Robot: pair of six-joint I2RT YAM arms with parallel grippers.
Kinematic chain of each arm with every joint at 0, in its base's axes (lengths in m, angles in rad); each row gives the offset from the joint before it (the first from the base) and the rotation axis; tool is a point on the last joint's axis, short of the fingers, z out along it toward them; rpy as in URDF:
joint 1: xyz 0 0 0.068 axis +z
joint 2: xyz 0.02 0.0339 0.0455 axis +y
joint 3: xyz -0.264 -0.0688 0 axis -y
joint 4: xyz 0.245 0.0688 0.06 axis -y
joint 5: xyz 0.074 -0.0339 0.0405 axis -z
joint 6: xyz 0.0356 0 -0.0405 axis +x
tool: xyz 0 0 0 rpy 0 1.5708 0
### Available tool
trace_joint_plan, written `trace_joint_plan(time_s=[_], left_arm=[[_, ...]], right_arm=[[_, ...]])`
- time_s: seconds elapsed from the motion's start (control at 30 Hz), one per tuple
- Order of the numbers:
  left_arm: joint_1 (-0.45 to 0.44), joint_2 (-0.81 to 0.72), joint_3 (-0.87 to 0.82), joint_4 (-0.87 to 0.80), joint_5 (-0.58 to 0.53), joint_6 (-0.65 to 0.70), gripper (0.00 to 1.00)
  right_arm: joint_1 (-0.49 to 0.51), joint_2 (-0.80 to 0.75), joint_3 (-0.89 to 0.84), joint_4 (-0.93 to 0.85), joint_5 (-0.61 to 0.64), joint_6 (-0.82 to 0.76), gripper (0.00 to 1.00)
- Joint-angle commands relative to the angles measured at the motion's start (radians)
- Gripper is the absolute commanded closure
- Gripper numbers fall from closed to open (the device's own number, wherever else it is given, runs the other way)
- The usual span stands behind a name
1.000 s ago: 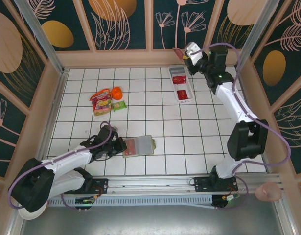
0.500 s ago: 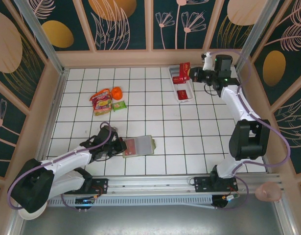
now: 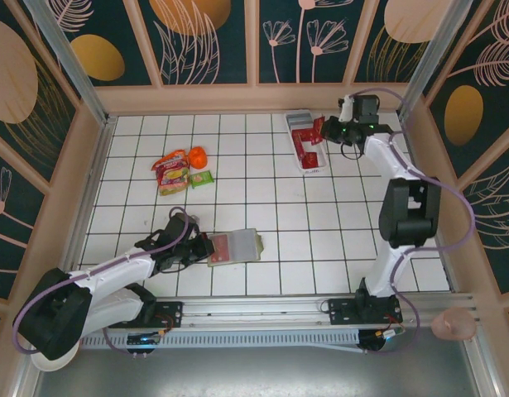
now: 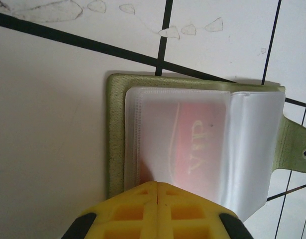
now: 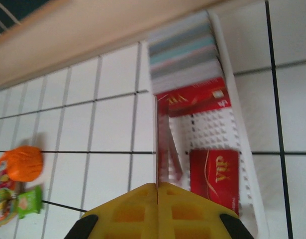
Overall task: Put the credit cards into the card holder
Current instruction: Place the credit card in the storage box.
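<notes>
Credit cards [image 5: 215, 172] lie in the white tray [image 5: 207, 130] at the far right of the table [image 3: 320, 240]. One is flat on the tray's floor, and another leans against a stack of pale grey and blue cards [image 5: 182, 55]. The right gripper [image 5: 157, 185] hangs over the tray's right edge, its jaws pinching the pinched card [image 5: 157, 144], which shows edge-on.

The card holder [image 4: 115, 139] lies open near the front of the table, well apart from the tray. A red card [image 4: 200, 144] sits inside its clear sleeve [image 4: 252, 149]. The left gripper [image 4: 156, 184] has its jaws pressed together, tips at the sleeve's near edge.

Snack packets [image 3: 171, 172] and an orange lump [image 3: 197, 155] sit far left, clear of the stretch between tray and card holder.

A second ago the right gripper was up by the back wall beyond the tray. It has since swung down beside it, and the left arm and card holder have not moved.

The table is white tile with dark lines, boxed in by wood-framed floral panels [image 3: 213, 41].
</notes>
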Motion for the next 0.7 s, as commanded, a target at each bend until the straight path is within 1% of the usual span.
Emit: trace_joint_plan(time_s=[0.0,0.1,0.27,0.37,0.5,0.67], left_arm=[[-0.004,-0.006,-0.007,0.01,0.015,-0.011,1.0],[-0.005,-0.002,-0.003,0.009,0.015,-0.01,1.0],[-0.004,0.004,-0.006,0.014,0.014,-0.012,1.0],[-0.004,0.012,-0.002,0.015,0.019,-0.01,1.0],[-0.004,0.016,0.0,0.018,0.019,-0.01,1.0],[-0.005,0.022,0.007,0.013,0.021,-0.006,1.0]], right_arm=[[-0.005,0.076,0.065,-0.106,0.033,0.006,1.0],[-0.006,0.102,0.071,-0.096,0.05,0.004,1.0],[-0.008,0.137,0.08,-0.092,0.019,0.008,1.0],[-0.009,0.157,0.105,-0.122,0.058,-0.011,1.0],[-0.011,0.17,0.111,-0.148,0.096,-0.028,0.95],[-0.011,0.193,0.128,-0.18,0.164,-0.056,0.95]])
